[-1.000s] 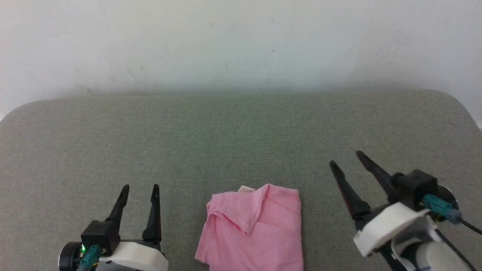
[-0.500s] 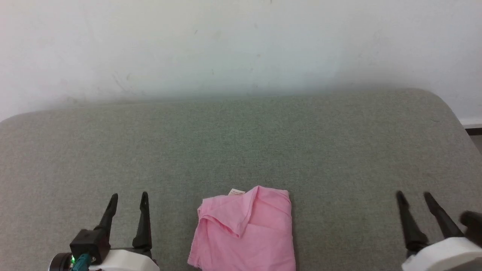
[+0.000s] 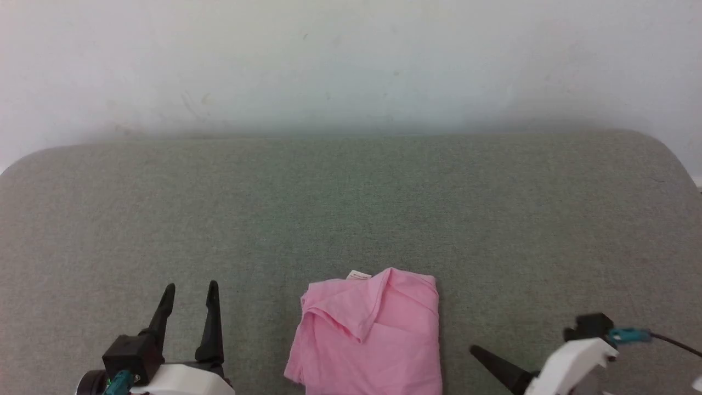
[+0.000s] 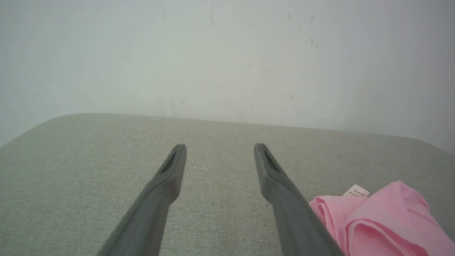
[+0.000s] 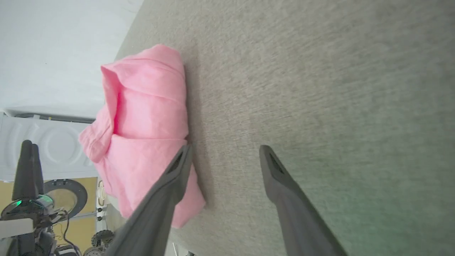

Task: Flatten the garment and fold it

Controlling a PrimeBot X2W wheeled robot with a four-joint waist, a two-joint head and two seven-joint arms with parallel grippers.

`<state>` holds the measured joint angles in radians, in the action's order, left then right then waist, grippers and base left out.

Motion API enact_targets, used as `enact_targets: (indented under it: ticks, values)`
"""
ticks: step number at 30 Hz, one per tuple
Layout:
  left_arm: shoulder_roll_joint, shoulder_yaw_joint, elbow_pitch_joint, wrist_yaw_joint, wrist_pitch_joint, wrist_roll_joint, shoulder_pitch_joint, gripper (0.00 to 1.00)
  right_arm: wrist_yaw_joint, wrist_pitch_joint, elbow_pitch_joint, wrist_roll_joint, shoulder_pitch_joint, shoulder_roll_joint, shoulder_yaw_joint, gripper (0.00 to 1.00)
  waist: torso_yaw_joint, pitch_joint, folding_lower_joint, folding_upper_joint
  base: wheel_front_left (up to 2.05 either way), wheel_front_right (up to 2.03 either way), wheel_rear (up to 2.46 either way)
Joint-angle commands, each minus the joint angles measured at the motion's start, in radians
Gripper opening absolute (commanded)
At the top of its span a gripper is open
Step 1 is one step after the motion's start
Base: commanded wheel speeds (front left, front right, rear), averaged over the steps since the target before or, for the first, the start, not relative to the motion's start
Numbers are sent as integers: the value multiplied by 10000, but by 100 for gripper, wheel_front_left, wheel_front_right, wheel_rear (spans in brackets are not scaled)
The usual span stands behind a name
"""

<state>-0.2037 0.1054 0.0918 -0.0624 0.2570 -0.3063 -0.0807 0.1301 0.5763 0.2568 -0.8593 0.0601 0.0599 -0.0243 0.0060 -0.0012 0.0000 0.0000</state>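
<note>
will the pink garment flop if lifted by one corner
Probably: the garment lies in soft, loose folds, so its layers would likely fall open. It looks thin and light; a push would probably bunch it on the textured grey cushion rather than slide it.

Soft matt garment [image 3: 373, 334], woven cushion [image 3: 351, 208]
</note>
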Motion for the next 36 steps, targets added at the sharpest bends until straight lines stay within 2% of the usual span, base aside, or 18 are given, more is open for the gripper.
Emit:
enact_targets:
  ticks: [1,11,12,13,14,15,19,25,29,32,36]
  values:
    - [59,-27,23,56,47,49,59,100,6,43,124,-339,-353,-37,226,100,121,75,0,0,0,0,0]
    - [214,-13,139,156,47,182,403,100,6,-67,2339,-1899,-2021,-89,2169,100,564,369,0,0,0,0,0]
    - [230,-29,135,155,47,196,443,100,6,-93,2538,-1976,-2155,-90,2305,70,591,389,0,0,0,0,0]
    - [243,-59,126,136,47,219,468,100,6,-88,2678,-2095,-2276,-91,2451,33,611,405,0,0,0,0,0]
    - [248,-79,129,128,47,243,481,100,6,-78,2775,-2186,-2379,-92,2615,3,622,411,0,0,0,0,0]
    - [255,-100,137,128,47,256,485,100,6,-86,2842,-2253,-2464,-92,2772,0,625,395,0,0,0,0,0]
    - [272,-217,148,97,47,312,393,100,6,-466,2684,-2230,-2720,178,3357,0,538,242,0,0,0,0,0]
    - [337,-294,28,50,47,402,184,100,6,-1413,1833,-799,-2994,1505,4766,0,156,-79,0,0,0,0,0]
    - [380,-303,-85,43,47,419,34,100,6,-1372,1479,588,-3268,2516,5472,0,-443,-116,0,0,0,0,0]
    - [439,-442,-292,-49,47,388,-46,100,6,-980,1355,1770,-3541,3166,5860,0,-1136,-3,0,0,0,0,0]
    - [457,-484,-691,-48,47,465,23,100,6,-420,1263,2674,-3907,3824,5894,0,-2078,504,0,0,0,0,0]
